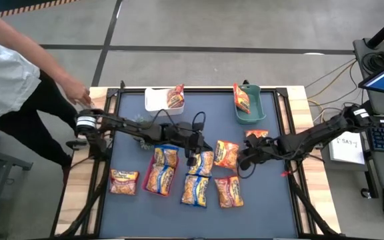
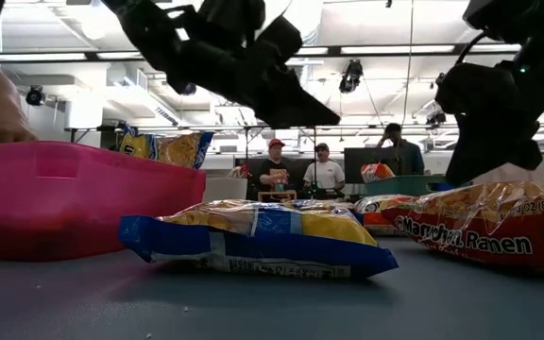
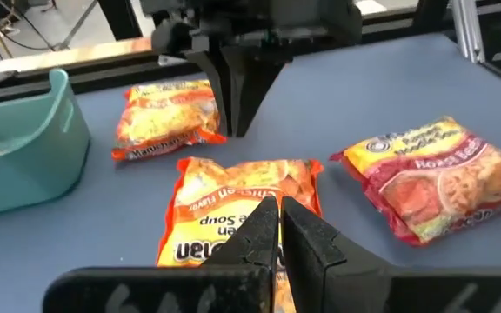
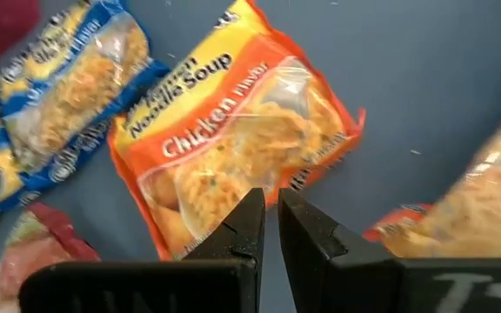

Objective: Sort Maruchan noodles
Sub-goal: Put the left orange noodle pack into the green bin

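Several Maruchan noodle packets lie flat on the dark mat: an orange chicken packet (image 1: 227, 154), blue-trimmed ones (image 1: 195, 190) and a red-trimmed one (image 1: 229, 192). Two blue packets lie on the red tray (image 1: 153, 190). One packet leans in the white bin (image 1: 159, 100), and one in the teal bin (image 1: 252, 113). My left gripper (image 1: 195, 145) is shut and empty above the mat's middle, raised clear in the low view (image 2: 348, 121). My right gripper (image 1: 244, 159) is shut and empty, just right of the chicken packet (image 4: 242, 139), which shows beyond both grippers' fingertips (image 3: 242, 200).
A person stands at the table's far left corner, one hand (image 1: 79, 93) by the left arm's base. An orange packet (image 1: 257, 135) lies near the teal bin, another packet (image 1: 124, 181) at the mat's near left. Bare mat shows along the near and right sides.
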Controlling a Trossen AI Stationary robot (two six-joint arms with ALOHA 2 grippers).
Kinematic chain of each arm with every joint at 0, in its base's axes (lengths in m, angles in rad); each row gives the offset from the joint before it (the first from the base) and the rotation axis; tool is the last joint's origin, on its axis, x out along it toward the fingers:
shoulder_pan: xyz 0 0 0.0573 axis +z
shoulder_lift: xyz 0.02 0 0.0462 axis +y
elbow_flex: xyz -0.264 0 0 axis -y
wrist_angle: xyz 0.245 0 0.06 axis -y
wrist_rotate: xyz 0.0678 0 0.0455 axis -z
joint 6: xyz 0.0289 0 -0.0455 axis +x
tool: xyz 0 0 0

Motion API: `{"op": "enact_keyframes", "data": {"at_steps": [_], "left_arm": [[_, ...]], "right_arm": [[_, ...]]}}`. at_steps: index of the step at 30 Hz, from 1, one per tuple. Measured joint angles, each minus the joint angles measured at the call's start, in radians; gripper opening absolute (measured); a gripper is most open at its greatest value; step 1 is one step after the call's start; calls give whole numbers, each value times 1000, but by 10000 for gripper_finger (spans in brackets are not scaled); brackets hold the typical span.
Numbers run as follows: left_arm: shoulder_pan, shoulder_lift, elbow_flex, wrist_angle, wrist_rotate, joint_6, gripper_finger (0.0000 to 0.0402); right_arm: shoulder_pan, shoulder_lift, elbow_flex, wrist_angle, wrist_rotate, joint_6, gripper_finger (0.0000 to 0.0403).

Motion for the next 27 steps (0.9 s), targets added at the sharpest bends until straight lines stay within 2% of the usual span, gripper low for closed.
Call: {"op": "enact_keyframes", "data": {"at_steps": [5,13,21,27], "left_arm": [[2,4,1,2,0,33,0],[3,50,-3,28,-1,76,0],[4,105,6,100,-1,83,0],[5,151,77,104,-1,103,0]], "right_arm": [[0,-6,-38,75,56,13,27],[-8,-14,-44,138,59,91,37],[-8,-19,-44,129,-8,202,118],[-3,-15,-57,129,-38,286,185]]}}
